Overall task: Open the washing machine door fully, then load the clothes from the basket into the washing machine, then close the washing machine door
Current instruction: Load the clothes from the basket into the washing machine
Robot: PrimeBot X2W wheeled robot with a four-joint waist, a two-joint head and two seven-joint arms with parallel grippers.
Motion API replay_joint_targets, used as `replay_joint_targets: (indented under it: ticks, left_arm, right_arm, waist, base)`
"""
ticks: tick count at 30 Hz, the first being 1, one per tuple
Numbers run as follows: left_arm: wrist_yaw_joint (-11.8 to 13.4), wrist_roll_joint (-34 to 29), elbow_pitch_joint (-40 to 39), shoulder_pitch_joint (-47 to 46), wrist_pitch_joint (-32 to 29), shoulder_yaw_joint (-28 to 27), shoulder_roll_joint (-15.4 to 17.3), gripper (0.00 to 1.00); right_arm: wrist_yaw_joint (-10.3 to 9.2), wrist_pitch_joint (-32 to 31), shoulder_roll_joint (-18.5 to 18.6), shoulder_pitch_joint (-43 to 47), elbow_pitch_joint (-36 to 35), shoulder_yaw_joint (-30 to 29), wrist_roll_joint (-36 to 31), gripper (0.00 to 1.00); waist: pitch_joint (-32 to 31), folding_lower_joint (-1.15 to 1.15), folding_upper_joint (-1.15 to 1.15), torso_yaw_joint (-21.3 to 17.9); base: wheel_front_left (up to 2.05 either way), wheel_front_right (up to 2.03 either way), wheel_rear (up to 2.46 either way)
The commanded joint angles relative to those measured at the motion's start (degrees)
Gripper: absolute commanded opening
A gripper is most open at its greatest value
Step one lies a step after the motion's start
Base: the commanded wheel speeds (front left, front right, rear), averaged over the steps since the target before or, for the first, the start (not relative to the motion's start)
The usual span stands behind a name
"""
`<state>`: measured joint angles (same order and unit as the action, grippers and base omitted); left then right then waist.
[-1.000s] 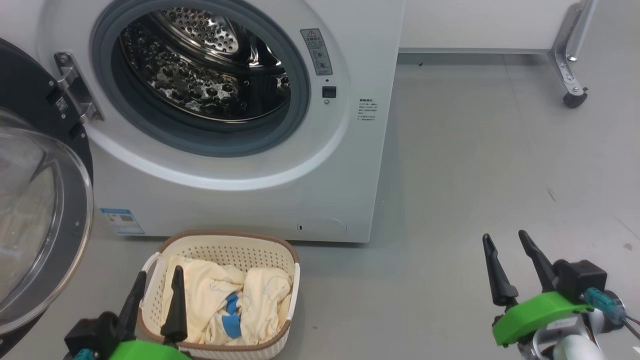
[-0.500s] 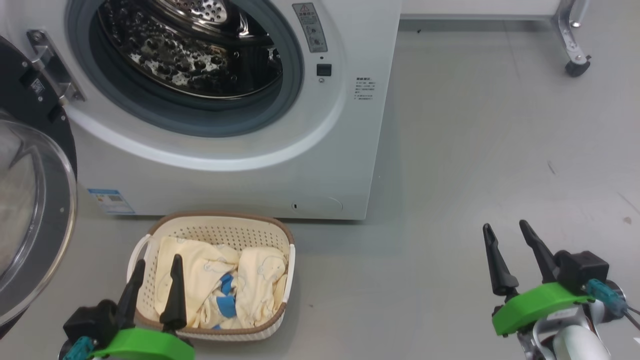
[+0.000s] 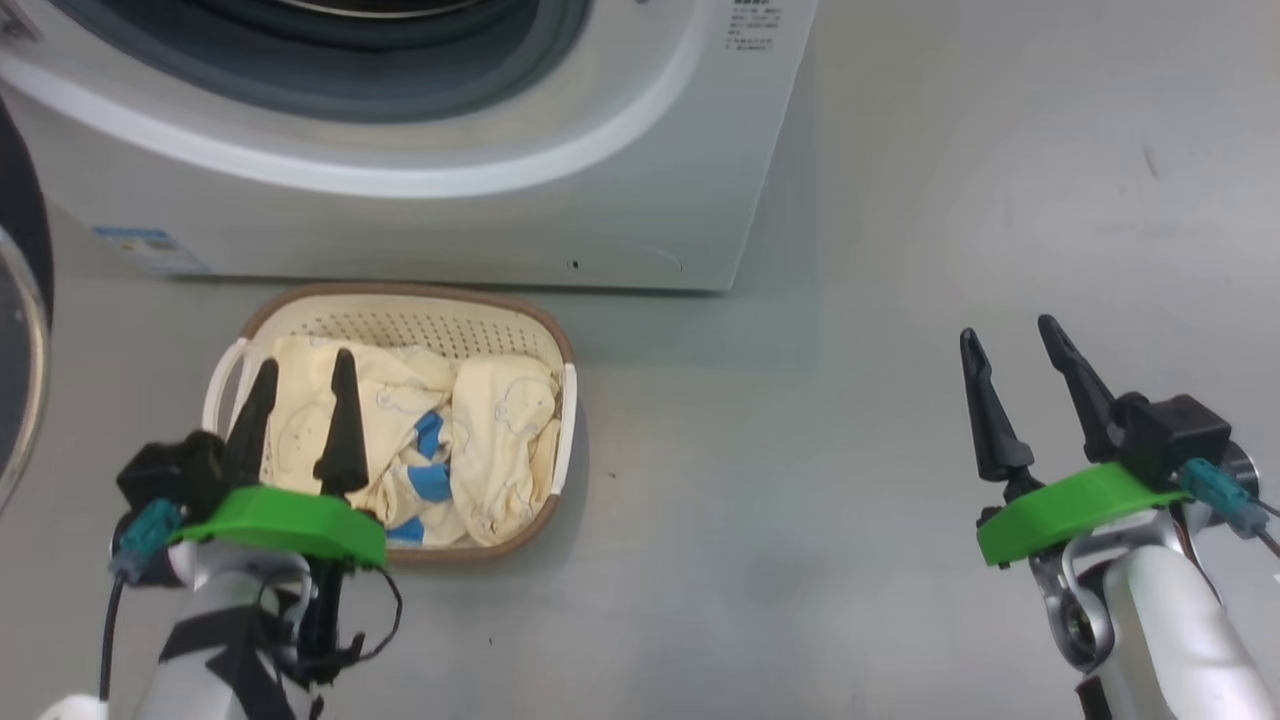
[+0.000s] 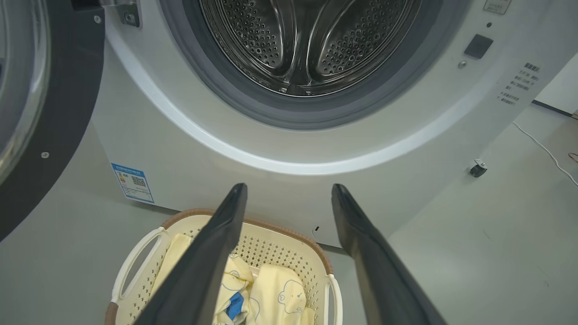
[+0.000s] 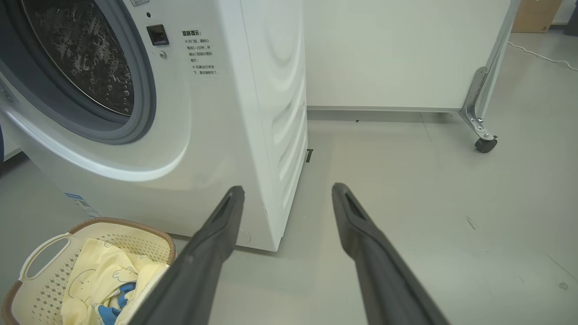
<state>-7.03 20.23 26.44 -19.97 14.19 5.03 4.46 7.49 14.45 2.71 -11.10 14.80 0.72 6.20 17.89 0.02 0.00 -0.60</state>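
Premises present as a test lab or demonstration bay rather than a home. The washing machine (image 5: 271, 113) stands free on a bare grey floor (image 5: 406, 203), beside a white partition panel (image 5: 397, 54) on a metal caster leg (image 5: 474, 108). A loose cable (image 5: 539, 56) lies across the floor.

Washing machine door (image 3: 22, 220): cut off at the head view's 9 o'clock edge; just a sliver of rim and glass showed.
Drum (image 4: 307, 40): its top was cut off at the left wrist view's 12 o'clock edge.
Clothes (image 3: 500, 430): partly hidden behind the left gripper (image 3: 306, 360).
Basket (image 3: 400, 295): its rim at 7 o'clock was hidden under the green mount (image 3: 280, 520).
Blue label sticker (image 3: 150, 250): print was blurred, unreadable.
Printed notice (image 3: 757, 20): too small to read.
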Motion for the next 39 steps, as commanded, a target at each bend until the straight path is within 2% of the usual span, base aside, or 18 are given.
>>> replay_joint_targets:
  ticks: [1, 7, 17, 21, 27, 39]
  left_arm:
    - [0.07, 0.06, -1.02, -1.90, 0.70, -1.66, 1.15, 1.00]
    - [-0.13, 0.35, 5.41, -10.07, 0.71, -1.27, 2.90, 1.00]
    - [-0.30, -0.70, 19.89, -23.35, -0.80, -0.36, 9.13, 1.00]
    - [-0.39, -1.98, 27.53, -29.68, -4.10, 2.28, 12.16, 1.00]
    - [-0.44, -1.24, 35.65, -35.26, -12.67, 6.13, 14.28, 1.00]
    - [-0.45, -2.95, 42.64, -40.23, -18.34, 13.79, 20.79, 1.00]
  right_arm:
    - [0.00, 0.45, 0.17, -1.69, -1.93, 1.34, -0.39, 1.00]
    - [0.00, 0.42, 0.17, -4.87, -2.84, 1.88, -1.04, 1.00]
    - [0.00, 0.51, 0.17, -8.64, -3.25, 3.10, -0.06, 1.00]
    - [0.00, 0.53, 0.17, -10.07, -4.28, 3.69, 1.06, 1.00]
    - [0.00, 0.54, 0.17, -11.41, -5.18, 4.92, 2.71, 1.00]
    - [0.00, 0.54, 0.17, -13.12, -5.40, 8.83, 5.25, 1.00]
  waist:
    - [5.02, -0.02, 0.00, -0.05]
    - [12.60, -0.02, 0.00, -0.93]
    - [23.06, -0.02, 0.00, -4.35]
    - [27.69, -0.02, 0.00, -6.19]
    - [31.99, -0.02, 0.00, -8.56]
    - [37.58, -0.02, 0.00, -14.46]
  base:
    - [0.00, 0.00, 0.00]
    - [0.00, 0.00, 0.00]
    - [0.00, 0.00, 0.00]
    - [0.00, 0.00, 0.00]
    - [0.00, 0.00, 0.00]
    - [0.00, 0.00, 0.00]
